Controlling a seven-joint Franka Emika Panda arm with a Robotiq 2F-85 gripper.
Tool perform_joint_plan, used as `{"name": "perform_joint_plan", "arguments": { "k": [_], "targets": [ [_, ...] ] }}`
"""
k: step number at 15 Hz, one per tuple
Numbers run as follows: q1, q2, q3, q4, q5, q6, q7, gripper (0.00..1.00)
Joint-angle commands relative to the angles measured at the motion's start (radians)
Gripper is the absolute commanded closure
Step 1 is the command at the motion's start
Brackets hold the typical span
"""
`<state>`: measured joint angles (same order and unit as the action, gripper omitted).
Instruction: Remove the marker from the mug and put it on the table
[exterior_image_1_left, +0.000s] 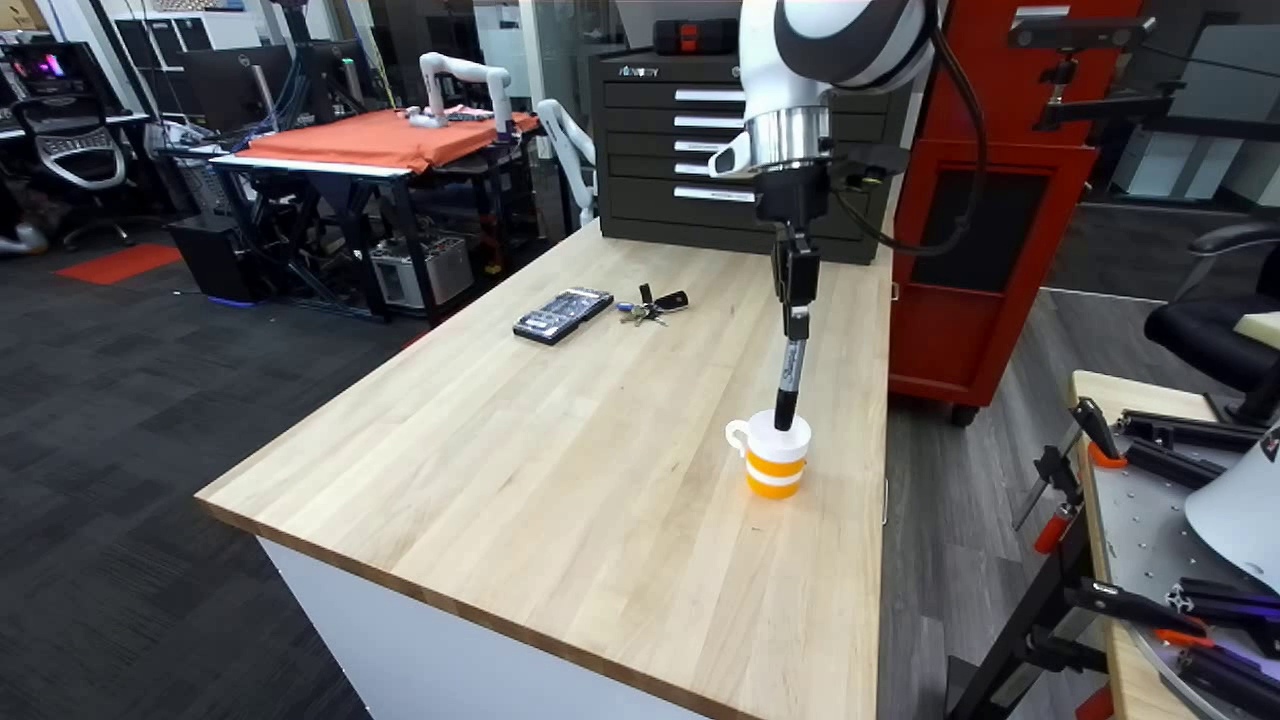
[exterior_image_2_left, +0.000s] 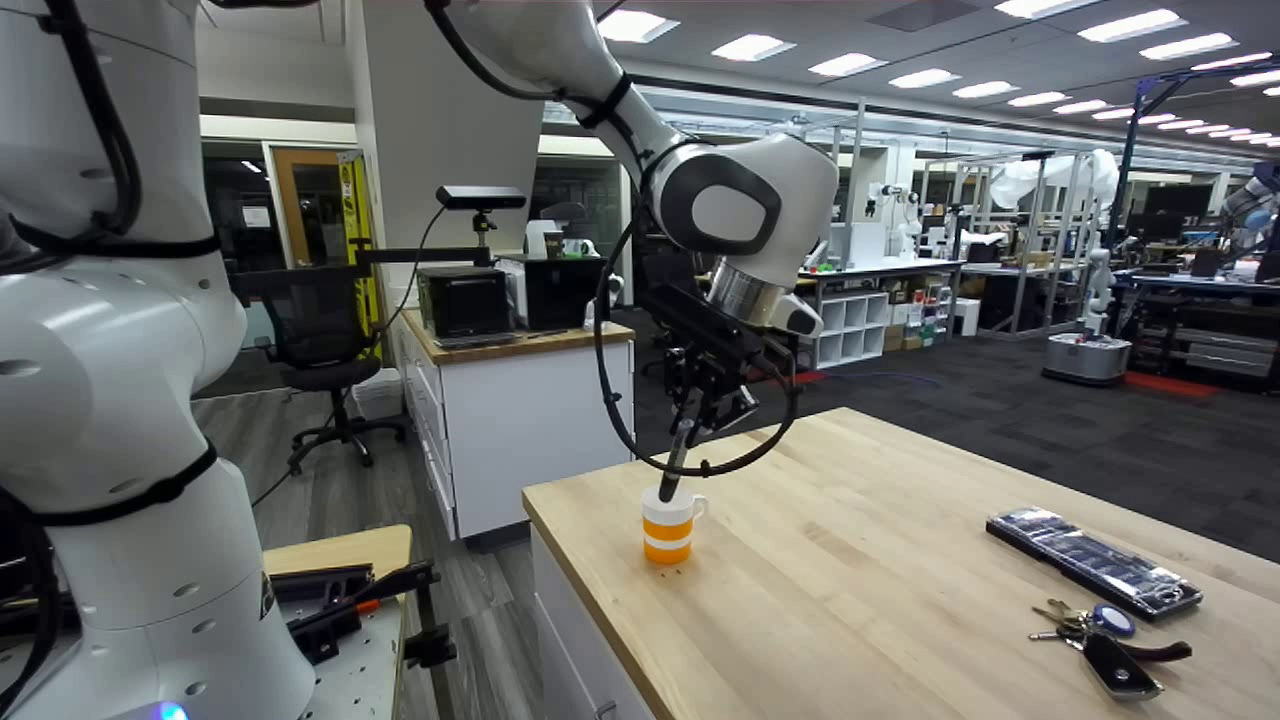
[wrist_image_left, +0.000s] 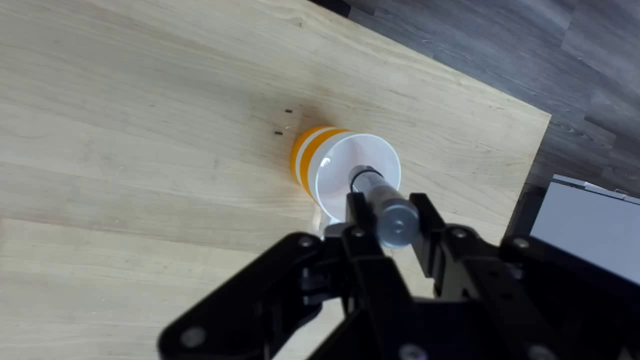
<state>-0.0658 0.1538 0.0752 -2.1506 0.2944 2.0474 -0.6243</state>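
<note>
So in an exterior view the mug (exterior_image_1_left: 773, 466) is on the desk (exterior_image_1_left: 560, 470), close to its right edge. The marker (exterior_image_1_left: 790, 375) is in the end effector (exterior_image_1_left: 796, 322), over the mug, lower end right at the mouth, can't tell if inside or just above. The keys (exterior_image_1_left: 650, 308) are behind the mug, to the left, with the case (exterior_image_1_left: 563, 315) just left of those. The chest (exterior_image_1_left: 665, 160) is on the far end of the desk, behind all that.

The table (exterior_image_1_left: 600, 430) is smooth wood, low in sheen; the mug (wrist_image_left: 337, 172) is glossy, a highlight sitting on its inner wall; the marker (exterior_image_1_left: 790, 375) looks to me like smooth plastic; the gripper (wrist_image_left: 394, 214) is mostly matt; the flat case (exterior_image_2_left: 1090, 562) shines like clear plastic; the keys (exterior_image_2_left: 1068, 617) look metallic.
</note>
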Motion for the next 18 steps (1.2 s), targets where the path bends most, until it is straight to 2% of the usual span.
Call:
{"name": "perform_joint_plan", "arguments": {
  "k": [1,5,9,13,18],
  "targets": [
    [0.003,-0.056,-0.035,0.035,-0.067,-0.039,0.046,0.94],
    [-0.005,-0.070,-0.074,0.090,-0.131,-0.012,0.067,0.94],
    [-0.016,-0.034,-0.105,0.102,-0.143,0.060,0.057,0.94],
    [-0.028,0.023,-0.111,0.082,-0.116,0.195,0.042,0.94],
    [-0.052,0.110,-0.087,0.064,-0.064,0.400,0.017,0.94]
  ]
}}
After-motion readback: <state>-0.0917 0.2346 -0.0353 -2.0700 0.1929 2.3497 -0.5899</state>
